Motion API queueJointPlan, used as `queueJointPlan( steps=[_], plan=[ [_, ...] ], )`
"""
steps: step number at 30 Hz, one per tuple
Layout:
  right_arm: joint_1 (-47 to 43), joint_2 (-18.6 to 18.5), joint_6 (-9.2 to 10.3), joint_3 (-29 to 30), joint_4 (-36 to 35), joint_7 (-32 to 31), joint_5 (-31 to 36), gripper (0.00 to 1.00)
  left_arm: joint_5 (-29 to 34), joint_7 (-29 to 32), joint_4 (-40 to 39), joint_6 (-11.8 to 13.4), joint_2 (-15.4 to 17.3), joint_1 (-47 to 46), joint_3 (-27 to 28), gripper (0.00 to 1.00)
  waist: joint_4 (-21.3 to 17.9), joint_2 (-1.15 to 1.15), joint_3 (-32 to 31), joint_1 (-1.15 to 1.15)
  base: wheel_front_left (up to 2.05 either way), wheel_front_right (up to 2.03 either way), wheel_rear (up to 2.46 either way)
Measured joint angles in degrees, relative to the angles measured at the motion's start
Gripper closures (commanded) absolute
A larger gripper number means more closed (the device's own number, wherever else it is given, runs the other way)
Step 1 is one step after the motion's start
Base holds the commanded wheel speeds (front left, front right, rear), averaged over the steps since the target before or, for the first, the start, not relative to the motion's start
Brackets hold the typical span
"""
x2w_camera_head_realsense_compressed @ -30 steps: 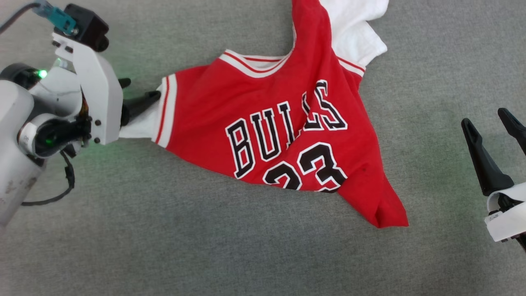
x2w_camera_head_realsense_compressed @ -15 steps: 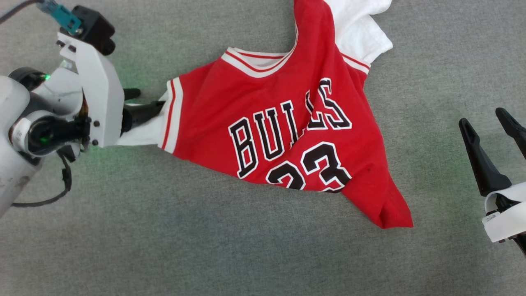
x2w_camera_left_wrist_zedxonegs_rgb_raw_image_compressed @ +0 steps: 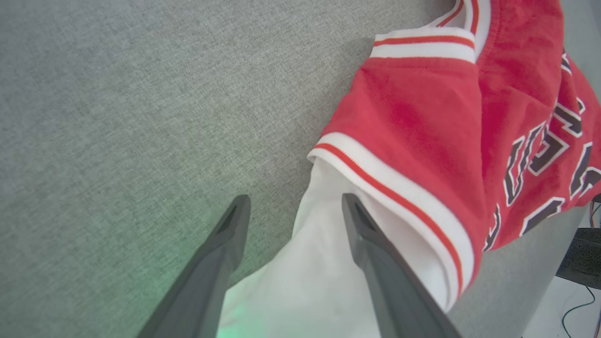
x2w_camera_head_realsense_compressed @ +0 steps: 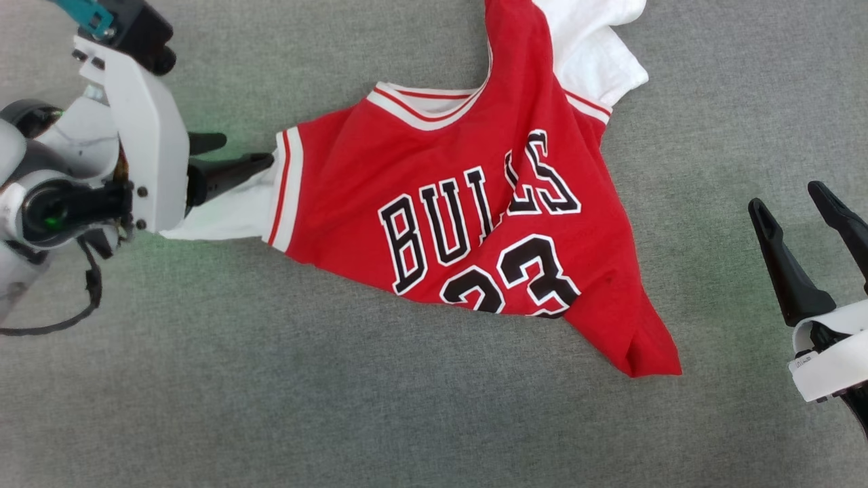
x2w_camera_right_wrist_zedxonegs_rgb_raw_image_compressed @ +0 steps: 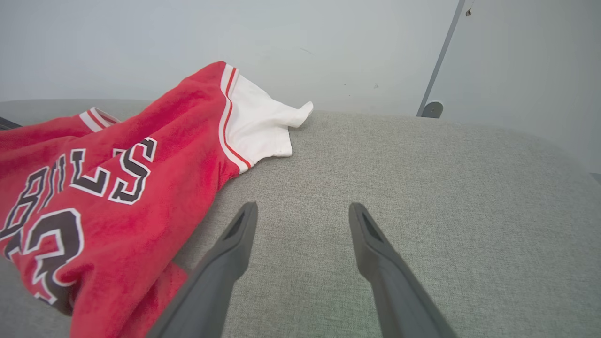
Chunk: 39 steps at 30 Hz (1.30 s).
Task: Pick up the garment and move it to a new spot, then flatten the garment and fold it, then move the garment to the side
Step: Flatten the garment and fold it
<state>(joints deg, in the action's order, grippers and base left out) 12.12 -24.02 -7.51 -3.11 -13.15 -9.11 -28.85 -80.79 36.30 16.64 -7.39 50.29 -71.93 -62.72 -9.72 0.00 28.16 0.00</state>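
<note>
The garment (x2w_camera_head_realsense_compressed: 475, 224) lay unflattened with the left claw (x2w_camera_head_realsense_compressed: 247, 150) spread wide over its white sleeve (x2w_camera_head_realsense_compressed: 224, 213); right claw (x2w_camera_head_realsense_compressed: 785, 195) wide, empty.

The left arm (x2w_camera_head_realsense_compressed: 146, 135) has pulled back, uncovering more white sleeve (x2w_camera_head_realsense_compressed: 227, 215).

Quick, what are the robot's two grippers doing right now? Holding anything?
Left gripper: open, one finger over the white sleeve of the red jersey shirt, not gripping it.
Right gripper: open, empty, off to the shirt's side.
</note>
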Motion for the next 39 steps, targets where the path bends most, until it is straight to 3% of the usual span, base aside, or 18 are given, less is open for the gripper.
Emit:
queueJointPlan(
  steps=[11,26,28,30,35,39],
  plan=[
    [-0.6,0.2,0.0,-0.5,-0.2,-0.5,0.0,0.0,-3.7,3.4,-1.1,0.0,1.9,-0.7,-1.7,0.0,0.6,0.0,-0.7,0.0,0.0,0.0,0.0],
    [-0.5,0.2,0.0,-1.0,-0.7,-1.0,-0.6,0.0,-3.8,5.0,-0.2,0.0,1.0,-0.4,-5.0,0.0,0.4,0.0,0.0,0.0,0.0,0.0,0.0],
    [-0.5,0.2,0.0,-1.0,-0.7,-1.0,-0.7,0.0,-3.6,5.0,-0.3,0.0,1.0,-0.5,-5.2,0.54,0.4,0.0,0.1,0.0,0.0,0.0,0.0],
    [-0.5,0.1,0.0,-1.0,-0.8,-1.0,-0.8,0.0,-3.6,4.9,-0.3,0.0,1.0,-0.5,-5.4,1.0,0.4,0.0,0.2,0.0,0.0,0.0,0.0],
    [-0.1,-0.4,0.0,-1.4,-0.9,-1.4,-1.1,0.0,-3.7,3.7,-0.6,0.0,0.8,-0.5,-5.8,1.0,0.5,0.0,0.4,0.0,0.0,0.0,0.0],
    [3.8,-3.3,0.0,-3.6,-0.9,-3.3,-2.0,0.0,-3.6,2.7,-0.8,0.0,0.5,-0.7,-5.9,1.0,0.8,0.0,0.7,0.0,0.0,0.0,0.0]
  ],
)
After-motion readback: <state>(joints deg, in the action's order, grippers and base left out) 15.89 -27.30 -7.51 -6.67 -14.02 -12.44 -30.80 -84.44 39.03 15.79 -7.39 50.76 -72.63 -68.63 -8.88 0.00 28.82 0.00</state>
